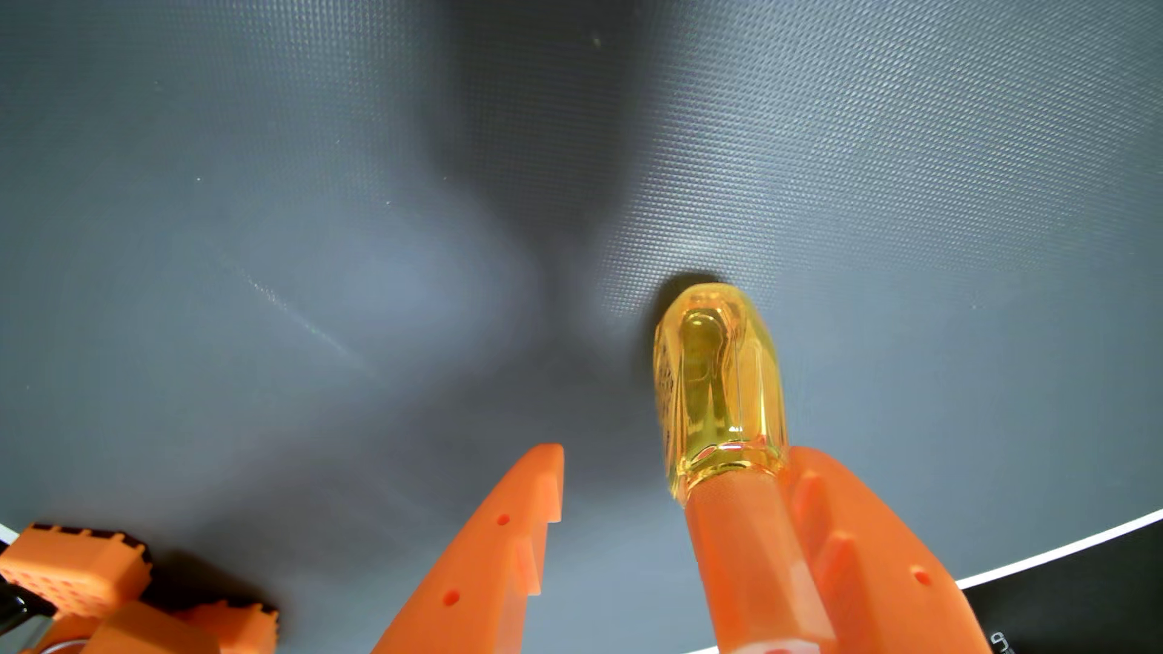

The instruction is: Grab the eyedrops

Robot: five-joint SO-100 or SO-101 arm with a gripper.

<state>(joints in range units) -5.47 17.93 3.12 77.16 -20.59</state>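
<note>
Eyedrops (720, 383) long axis running away from camera, orange cap nearest, against right finger, hand (673, 459) wide open

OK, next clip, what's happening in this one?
The wrist view looks down on a dark textured mat. The orange tool is open, and a small amber eyedrop bottle sits by its right-hand finger, with its orange cap against that finger. The left-hand finger stands apart from the bottle, so it is not clamped. Whether the bottle rests on the mat is unclear.
</note>
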